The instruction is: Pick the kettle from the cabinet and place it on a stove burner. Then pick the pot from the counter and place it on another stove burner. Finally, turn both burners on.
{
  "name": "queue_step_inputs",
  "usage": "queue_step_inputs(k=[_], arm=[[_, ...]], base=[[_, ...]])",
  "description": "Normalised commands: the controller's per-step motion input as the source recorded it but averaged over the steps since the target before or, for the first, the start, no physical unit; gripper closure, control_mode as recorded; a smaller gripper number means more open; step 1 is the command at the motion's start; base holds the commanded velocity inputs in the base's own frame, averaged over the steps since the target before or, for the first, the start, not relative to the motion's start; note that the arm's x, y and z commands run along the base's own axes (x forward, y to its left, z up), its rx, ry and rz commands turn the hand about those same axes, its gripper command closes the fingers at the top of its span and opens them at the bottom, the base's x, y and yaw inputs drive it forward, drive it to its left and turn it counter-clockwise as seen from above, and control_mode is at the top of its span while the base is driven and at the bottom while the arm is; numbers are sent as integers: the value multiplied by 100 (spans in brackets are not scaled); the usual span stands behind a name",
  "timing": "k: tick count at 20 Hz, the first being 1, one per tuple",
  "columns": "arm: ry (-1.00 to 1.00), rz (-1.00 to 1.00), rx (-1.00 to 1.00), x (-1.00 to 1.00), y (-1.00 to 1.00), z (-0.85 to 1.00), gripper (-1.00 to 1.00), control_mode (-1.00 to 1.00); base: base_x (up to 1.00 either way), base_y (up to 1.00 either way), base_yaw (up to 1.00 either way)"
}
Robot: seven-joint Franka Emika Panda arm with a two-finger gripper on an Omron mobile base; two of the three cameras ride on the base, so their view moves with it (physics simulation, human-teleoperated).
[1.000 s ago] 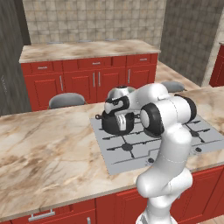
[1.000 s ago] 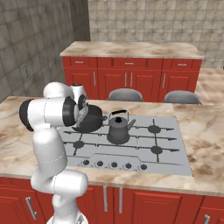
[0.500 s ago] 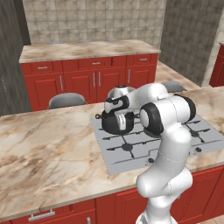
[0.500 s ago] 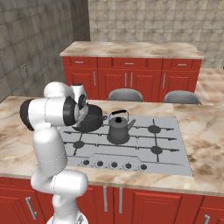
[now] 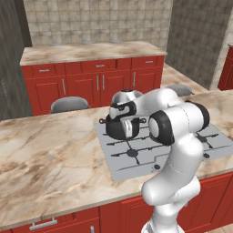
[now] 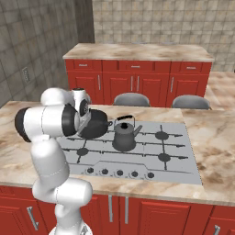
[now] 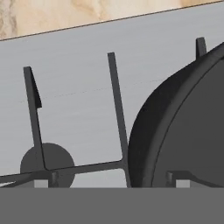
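Note:
The squat black pot [image 5: 116,129] [image 6: 95,125] sits on the back-left stove burner of the grey cooktop [image 6: 183,151]. My gripper [image 5: 127,129] hangs over the pot's rim, open, fingers straddling the wall without clamping it. In the hand view the pot [image 7: 183,127] bulges at the right, and my gripper [image 7: 113,178] has its tips wide apart. A bare stove burner [image 7: 46,161] and thin grate wires lie to the left. The dark grey kettle [image 6: 124,136] stands upright on the neighbouring stove burner, just right of the pot. The red cabinets are in view.
Small knobs [image 6: 119,173] line the cooktop's front edge. Two bare burners [image 6: 161,136] [image 6: 164,157] lie on its right half. Marbled island top [image 5: 50,159] spreads left of the cooktop. Grey stools [image 6: 131,99] and red base cabinets [image 5: 91,82] stand behind.
The fingers at the pot's rim have spread apart, letting go of the pot. Pot and kettle stay where they were; the arm has shifted slightly.

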Motion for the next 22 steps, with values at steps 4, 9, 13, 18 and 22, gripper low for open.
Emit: queue_step_inputs(k=[4, 9, 13, 18, 22], arm=[[0, 0, 0, -19, 0, 26, -100, -100], [0, 0, -2, -1, 0, 35, -100, -100], [0, 0, -2, -1, 0, 35, -100, -100], [0, 0, -2, -1, 0, 31, -100, -100], [0, -3, -1, -14, -1, 30, -100, -100]], base=[[0, 0, 0], [0, 0, 0], [0, 0, 0], [0, 0, 0], [0, 0, 0]])
